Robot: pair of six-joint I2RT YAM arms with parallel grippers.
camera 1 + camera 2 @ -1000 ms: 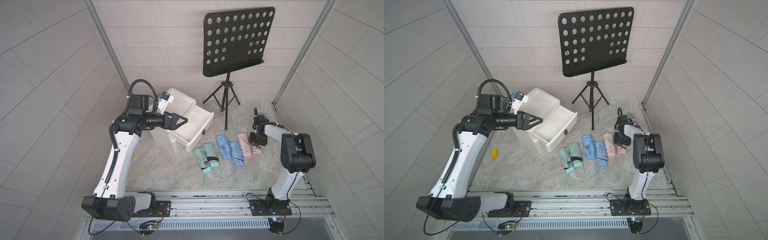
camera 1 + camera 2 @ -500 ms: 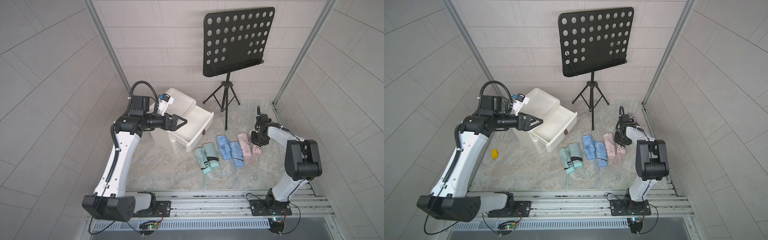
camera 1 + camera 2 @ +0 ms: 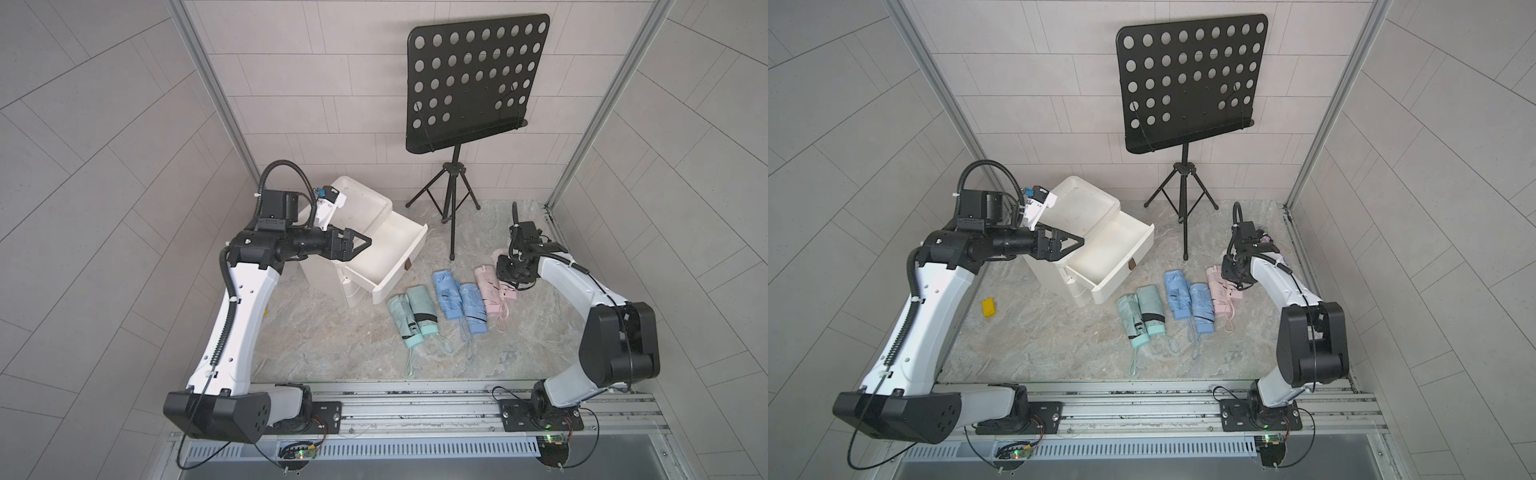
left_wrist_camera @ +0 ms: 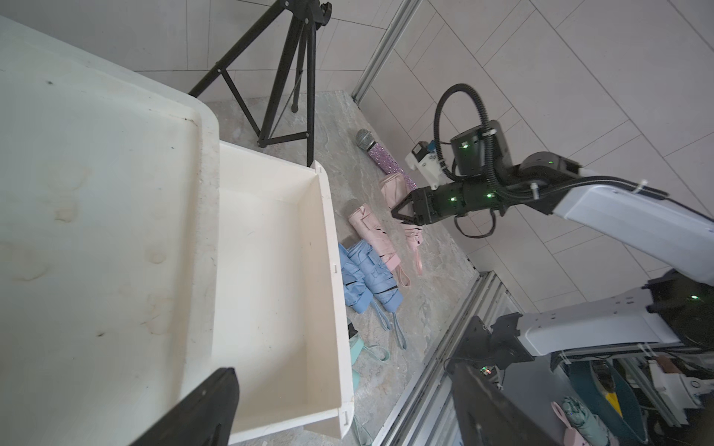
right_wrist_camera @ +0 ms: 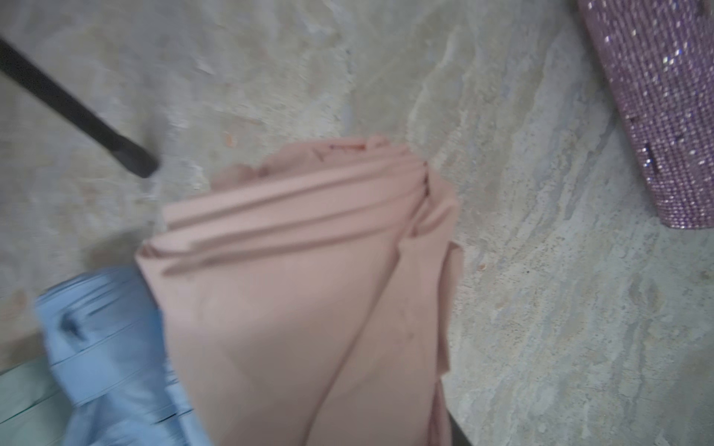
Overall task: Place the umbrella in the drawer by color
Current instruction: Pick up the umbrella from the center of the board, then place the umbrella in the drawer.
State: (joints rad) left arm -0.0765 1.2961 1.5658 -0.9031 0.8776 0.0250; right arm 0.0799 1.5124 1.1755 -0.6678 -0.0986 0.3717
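- Six folded umbrellas [image 3: 446, 291] lie in a row on the worktop [image 3: 332, 340], just beside the open drawer [image 3: 401, 270]: mint pair [image 3: 411, 311], blue pair [image 3: 459, 299], pink pair [image 3: 488, 289]; none in the drawer yet.
- Handling, prob.: light; soft, slippery fabric over a stiff core, so the cloth may shift or bunch under the pads; best hold is across the mid-body, jaws square to its length; wrist loops too floppy to trust.
- Empty, jaws wide apart: left gripper [image 3: 365, 242] hovers over the drawer.
- Down at the pink pair: right gripper [image 4: 400, 212]; can't tell if it's closed on one or only around it; its own wrist cam shows no fingers, and in both top views the wrist covers the contact.
- Also unclear: which drawer takes which colour, no markings visible; lower drawers [image 3: 1075, 286] shut, insides hidden; right wrist pic is blurred.
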